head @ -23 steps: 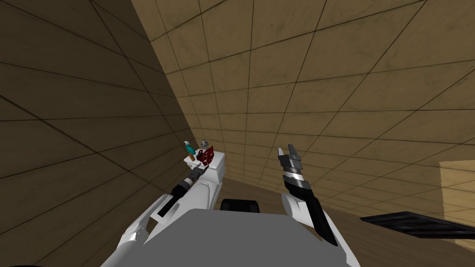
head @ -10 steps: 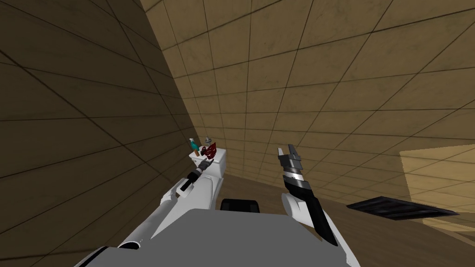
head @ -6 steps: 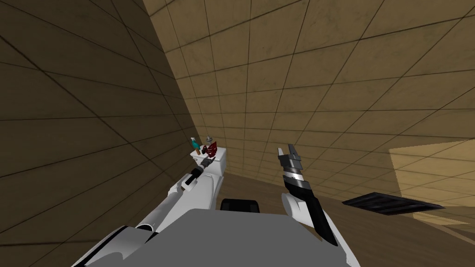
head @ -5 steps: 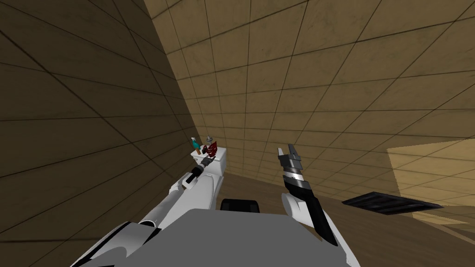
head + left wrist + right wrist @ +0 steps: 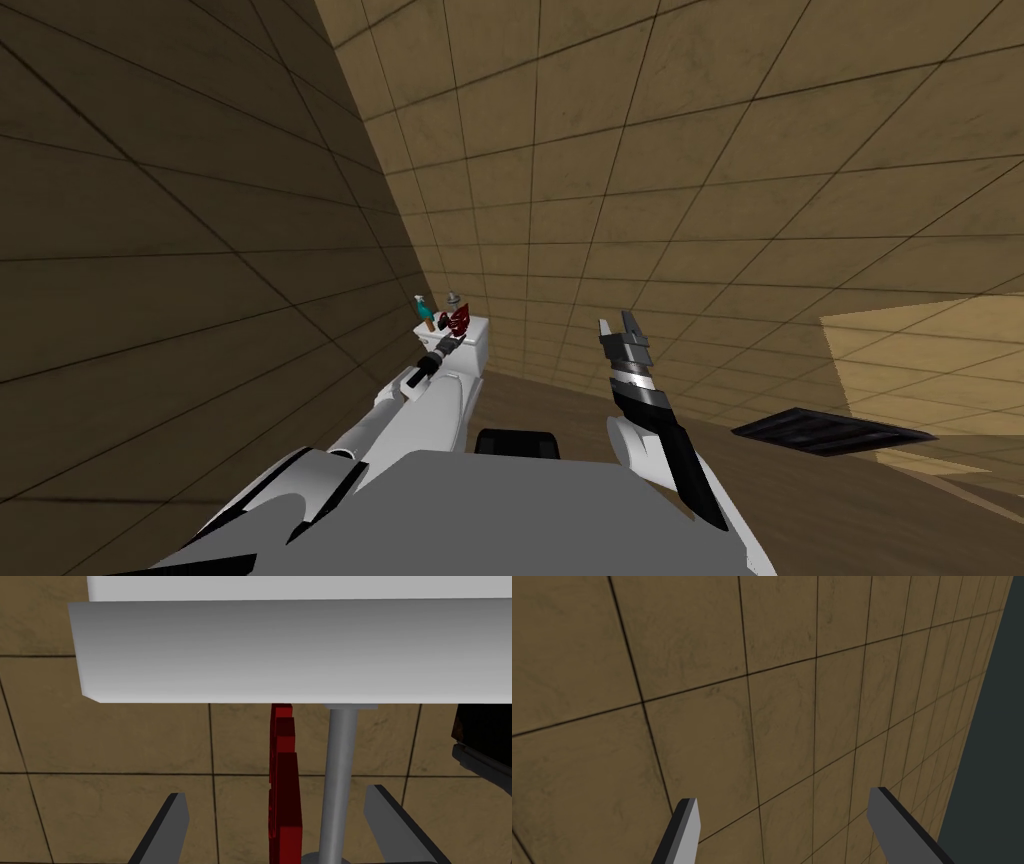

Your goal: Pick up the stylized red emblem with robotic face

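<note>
The red emblem [image 5: 460, 321] stands on the white toilet tank [image 5: 472, 358] in the corner. My left arm reaches out to it, and the left gripper [image 5: 446, 343] sits right at its near side. In the left wrist view the emblem [image 5: 284, 786] shows edge-on as a thin red slab between the open fingers of the left gripper [image 5: 275, 793], touching neither. A grey rod [image 5: 340, 776] stands close beside it, also between the fingers. The tank's white slab [image 5: 280, 651] lies just beyond them. My right gripper [image 5: 618, 325] is raised in front of my chest, open and empty [image 5: 784, 796].
A teal bottle [image 5: 425, 311] and a small grey item [image 5: 453, 300] share the tank top beside the emblem. Tiled walls meet right behind the tank. A dark floor grate [image 5: 830, 433] lies to the right on the wooden floor. A dark object [image 5: 482, 741] shows beside the left gripper.
My view has shifted, with the grate sliding left. My left arm has stretched further out, bringing its gripper up to the emblem on the tank. The right arm has kept still.
</note>
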Motion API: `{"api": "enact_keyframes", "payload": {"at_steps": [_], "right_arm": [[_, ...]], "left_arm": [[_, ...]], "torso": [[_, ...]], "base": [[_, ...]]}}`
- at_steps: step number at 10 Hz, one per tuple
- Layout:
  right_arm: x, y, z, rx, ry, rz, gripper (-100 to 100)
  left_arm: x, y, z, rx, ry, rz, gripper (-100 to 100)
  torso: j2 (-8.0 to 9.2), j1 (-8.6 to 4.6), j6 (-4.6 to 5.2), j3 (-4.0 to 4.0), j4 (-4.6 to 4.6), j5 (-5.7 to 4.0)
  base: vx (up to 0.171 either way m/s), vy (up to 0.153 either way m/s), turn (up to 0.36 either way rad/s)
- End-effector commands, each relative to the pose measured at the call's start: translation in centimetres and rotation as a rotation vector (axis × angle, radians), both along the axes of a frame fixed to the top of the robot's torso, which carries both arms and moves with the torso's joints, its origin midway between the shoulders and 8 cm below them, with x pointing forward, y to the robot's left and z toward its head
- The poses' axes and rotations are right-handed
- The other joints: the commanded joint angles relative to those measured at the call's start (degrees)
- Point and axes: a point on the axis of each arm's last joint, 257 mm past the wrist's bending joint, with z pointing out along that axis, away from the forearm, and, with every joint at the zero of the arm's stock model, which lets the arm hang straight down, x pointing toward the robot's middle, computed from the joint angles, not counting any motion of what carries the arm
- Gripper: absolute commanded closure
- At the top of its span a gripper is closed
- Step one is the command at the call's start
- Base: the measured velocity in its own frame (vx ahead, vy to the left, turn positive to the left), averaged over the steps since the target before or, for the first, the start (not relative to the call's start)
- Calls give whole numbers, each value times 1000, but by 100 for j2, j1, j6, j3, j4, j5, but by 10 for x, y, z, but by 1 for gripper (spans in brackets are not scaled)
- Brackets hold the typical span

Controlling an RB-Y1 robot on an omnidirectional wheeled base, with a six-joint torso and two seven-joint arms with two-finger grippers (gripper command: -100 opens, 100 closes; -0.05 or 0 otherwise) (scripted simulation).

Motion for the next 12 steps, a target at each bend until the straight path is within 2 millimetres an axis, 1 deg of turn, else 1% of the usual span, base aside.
{"api": "enact_keyframes", "payload": {"at_steps": [1, 3, 4, 5, 6, 7, 8, 9, 10, 11, 12], "right_arm": [[0, 0, 0, 0, 0, 0, 0], [0, 0, 0, 0, 0, 0, 0], [0, 0, 0, 0, 0, 0, 0], [0, 0, 0, 0, 0, 0, 0], [0, 0, 0, 0, 0, 0, 0], [0, 0, 0, 0, 0, 0, 0], [0, 0, 0, 0, 0, 0, 0], [0, 0, 0, 0, 0, 0, 0], [0, 0, 0, 0, 0, 0, 0], [0, 0, 0, 0, 0, 0, 0], [0, 0, 0, 0, 0, 0, 0]], "left_arm": [[12, -6, 3, 5, -3, -9, -100], [25, -3, 11, 9, -11, -1, -100], [33, -9, 13, 16, -13, -10, -100], [41, -5, 17, 19, -12, 1, -100], [43, 1, 13, 22, 1, 15, -100], [53, -4, 20, 32, -7, 5, -100], [60, -6, 28, 33, -18, 5, -100], [63, 2, 24, 36, -3, 23, -100], [62, -2, 26, 34, -9, 14, -100], [62, -1, 25, 35, -8, 16, 100], [62, -1, 25, 35, -8, 15, 100]], "torso": [[0, 0, 0, 0, 0, 0], [10, -1, 0, 5, 2, -1], [-2, 1, 0, -1, 0, 0], [6, 5, 0, 2, 0, 1], [7, 3, 0, 4, 2, 1], [-2, 0, -1, -1, 0, 0], [6, -5, 0, 3, 0, -1], [10, -2, 0, 5, 2, -1], [0, 2, -1, 0, 0, 0], [-10, 1, -2, -6, -3, 1], [-15, 0, -2, -9, -4, 0]], "base": [[-79, -10, -11], [-60, 4, -5], [-76, 18, -10], [-80, 10, -14], [-36, -1, -4], [-74, -11, -10], [-88, 2, -8], [-41, 10, -7], [-10, 4, -1], [0, 0, 0], [0, 3, 10]]}}
